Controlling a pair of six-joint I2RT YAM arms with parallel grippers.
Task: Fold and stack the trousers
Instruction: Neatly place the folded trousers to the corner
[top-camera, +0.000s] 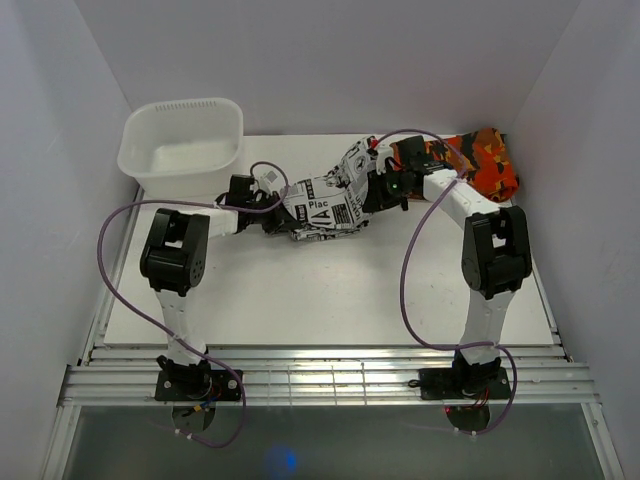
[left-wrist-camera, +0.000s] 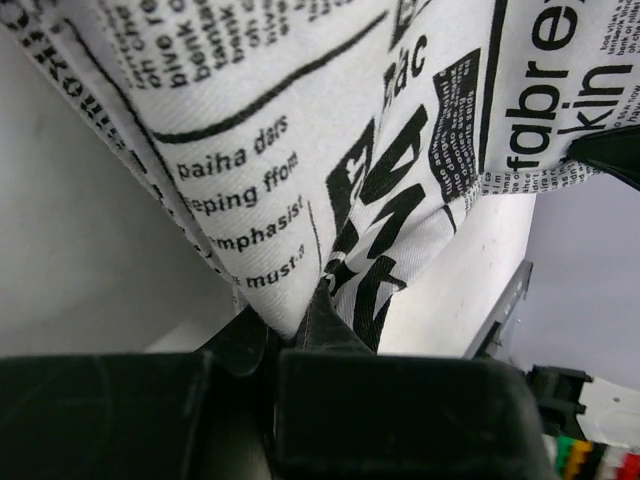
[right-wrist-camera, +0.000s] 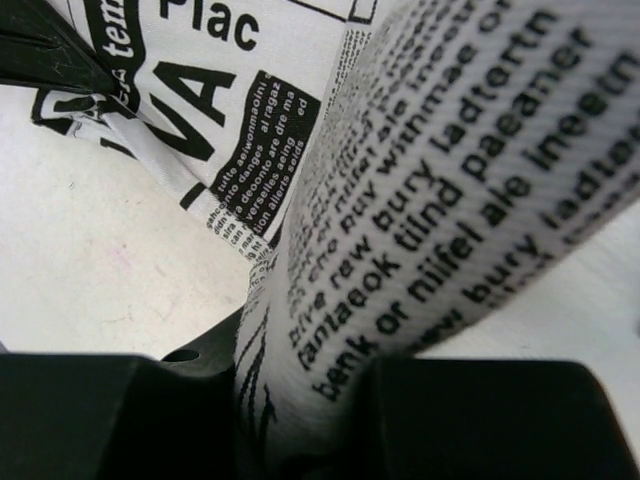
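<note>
The white trousers (top-camera: 325, 200) with black newspaper print hang bunched between my two grippers above the far middle of the table. My left gripper (top-camera: 268, 212) is shut on their left end; in the left wrist view the cloth (left-wrist-camera: 330, 150) is pinched between the black fingers (left-wrist-camera: 335, 325). My right gripper (top-camera: 378, 190) is shut on their right end; in the right wrist view a thick fold of printed cloth (right-wrist-camera: 440, 200) runs into the jaws.
A white plastic basin (top-camera: 183, 147) stands at the far left corner. An orange, red and black camouflage garment (top-camera: 470, 160) lies folded at the far right. The white table board (top-camera: 330, 300) ends at a metal rail near the arm bases.
</note>
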